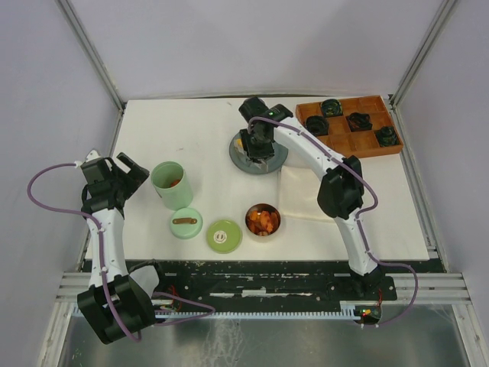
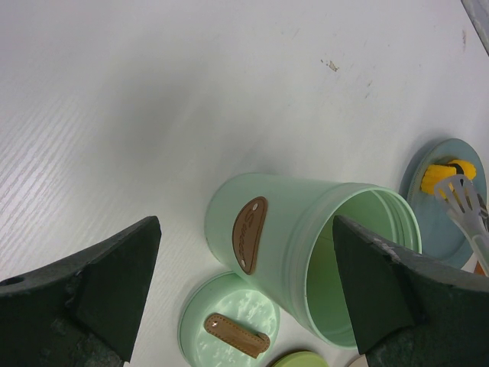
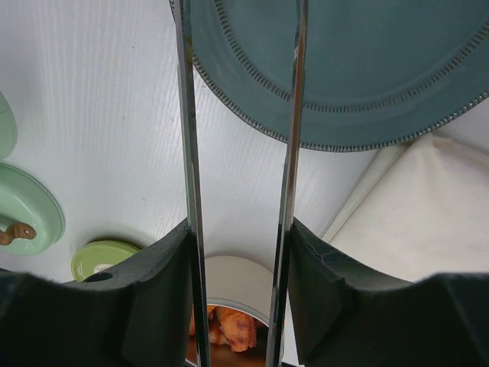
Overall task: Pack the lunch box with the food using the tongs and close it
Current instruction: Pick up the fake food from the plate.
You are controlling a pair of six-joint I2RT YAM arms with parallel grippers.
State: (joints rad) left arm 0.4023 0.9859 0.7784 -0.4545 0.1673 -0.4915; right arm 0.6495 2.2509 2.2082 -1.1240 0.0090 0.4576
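Currently right gripper (image 3: 241,252) clamps the tongs (image 3: 187,153), fingers half closed, tong tips over the plate (image 3: 382,76). Left gripper (image 2: 244,229) gapes wide, empty; canister (image 2: 306,206) just ahead, 10 o'clock of the steel bowl (image 1: 249,218) with food (image 1: 263,222).

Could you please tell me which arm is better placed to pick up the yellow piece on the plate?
Right: the right hand grips the tongs, their tips over the grey-blue plate by the yellow piece. The left hand hangs open and empty beside the mint-green canister.
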